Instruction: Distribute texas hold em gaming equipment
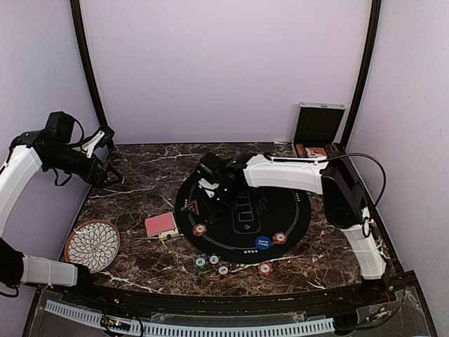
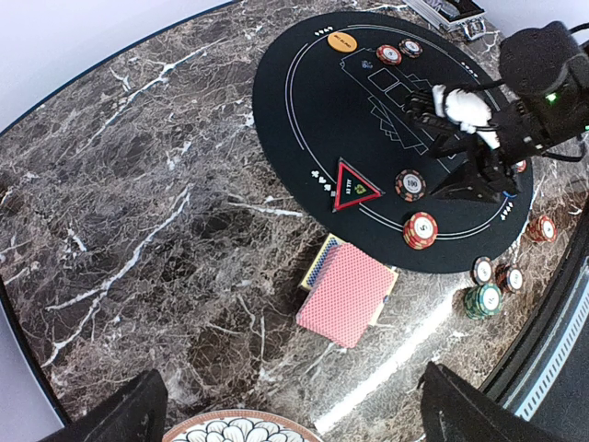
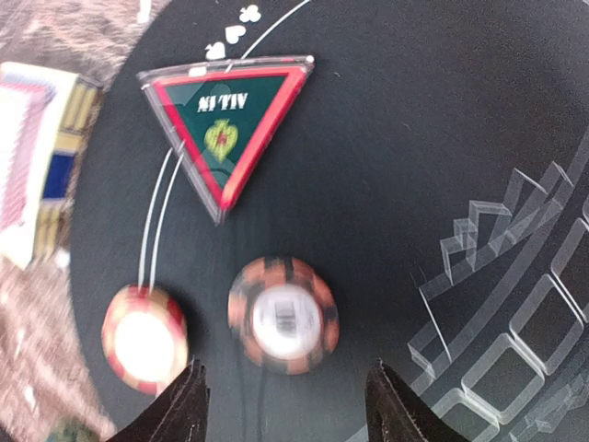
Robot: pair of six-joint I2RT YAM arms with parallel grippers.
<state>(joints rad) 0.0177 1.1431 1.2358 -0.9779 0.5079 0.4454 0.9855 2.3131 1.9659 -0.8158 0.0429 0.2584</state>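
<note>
On the black round mat [image 1: 280,210], my right gripper [image 3: 290,410] hangs open just above a black-and-orange chip [image 3: 283,315], which lies flat ahead of the fingertips [image 3: 184,405], untouched. A red chip stack [image 3: 144,338] sits to its left and a triangular all-in marker [image 3: 225,124] beyond it. The red-backed card deck [image 1: 161,225] rests off the mat's left edge. Also on the mat are a blue button [image 1: 263,243] and an orange button [image 2: 341,40]. My left gripper [image 2: 294,419] is open, high at the far left, empty.
A flower-patterned plate [image 1: 92,244] lies at the near left. Green, white and red chips [image 1: 200,263] sit on the marble in front of the mat. The open chip case [image 1: 319,130] stands at the back right corner.
</note>
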